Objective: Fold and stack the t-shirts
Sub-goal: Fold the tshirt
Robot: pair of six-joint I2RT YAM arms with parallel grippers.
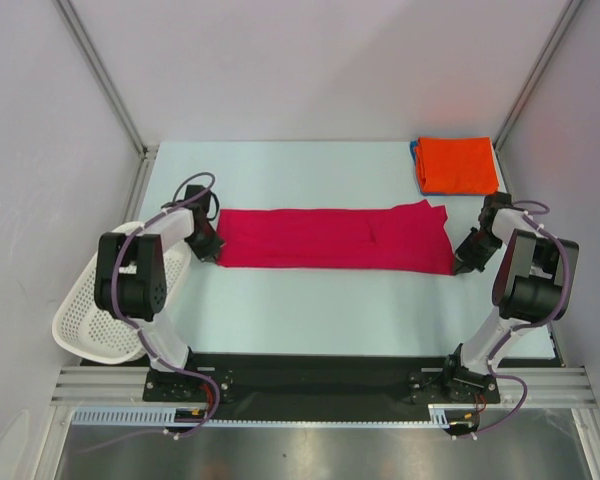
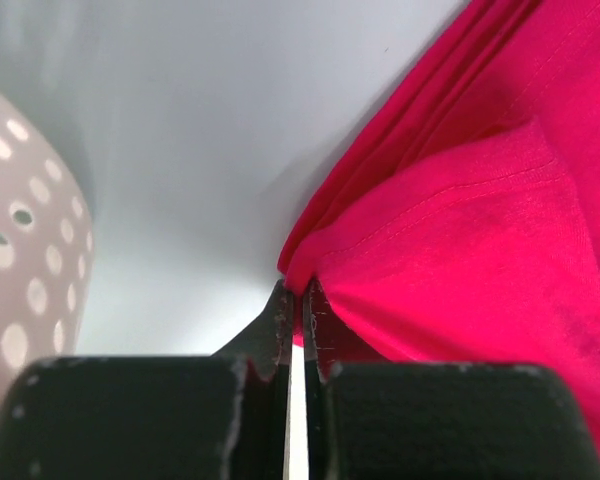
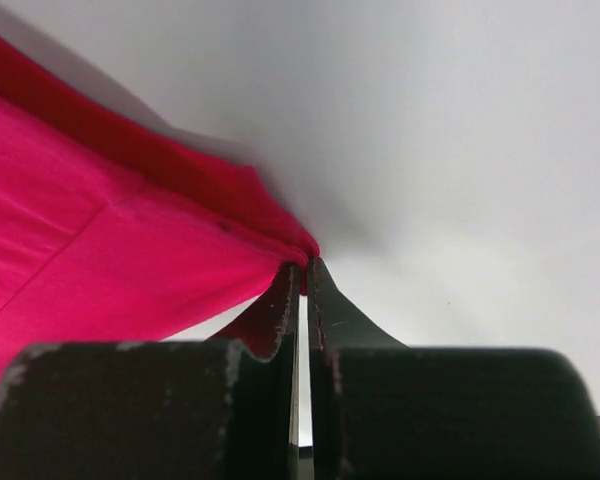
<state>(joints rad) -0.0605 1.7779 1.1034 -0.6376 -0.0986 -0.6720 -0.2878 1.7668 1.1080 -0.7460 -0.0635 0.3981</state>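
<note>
Clearly, the left gripper point(image 2: 298, 300) and right gripper point(image 3: 302, 275) pinch shut on opposite ends of the crimson t-shirt point(image 1: 335, 238); such thin bites may slip under tension.

Left arm point(image 1: 130, 275) and right arm point(image 1: 535, 280): black joints, white links, looping grey-purple cables point(image 1: 192, 181); flat black fingers point(image 2: 280, 325), edges scuffed pale.

The crimson t-shirt point(image 1: 335, 240) is a plain, strong magenta-red, and its stitching has the same colour. The orange t-shirt point(image 1: 460, 165) is bright and plain; at its left side a thin blue edge point(image 1: 417, 160) shows. The basket point(image 1: 90, 310) is white, with a regular pattern of round holes. The table point(image 1: 310, 310) is pale blue-grey. The left arm point(image 1: 130, 275) and the right arm point(image 1: 535, 275) are white with black parts. The left gripper point(image 2: 298, 300) and the right gripper point(image 3: 302, 275) are black.
</note>
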